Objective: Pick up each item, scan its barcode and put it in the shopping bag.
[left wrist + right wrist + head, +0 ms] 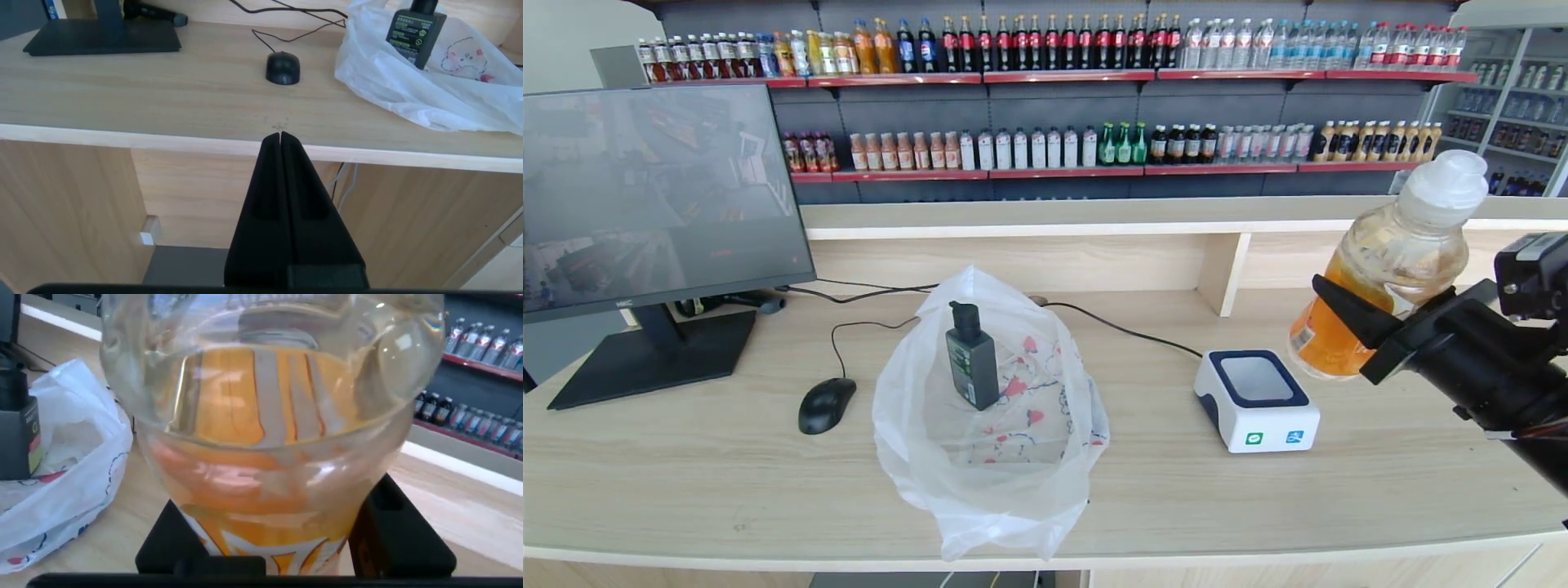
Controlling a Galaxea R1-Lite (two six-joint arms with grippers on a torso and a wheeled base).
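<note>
While the right gripper (1376,322) pinches the juice bottle (1401,253) beside the scanner (1255,400), barcode should face its window squarely; left gripper (280,143) fingers pressed together.

A pale wood-grain worktop (686,482) carries a black flat-screen monitor (654,196) on a flat black stand, its dark screen showing dim reflections. Just right of the monitor's stand lies a black computer mouse (826,405), with a thin black cable (833,347) curling away from it. Behind the monitor and to its right runs a raised pale wooden ledge (1094,216). Farther back stand red-edged dark shelves (1062,77) lined with upright drinks bottles (1045,149).
</note>
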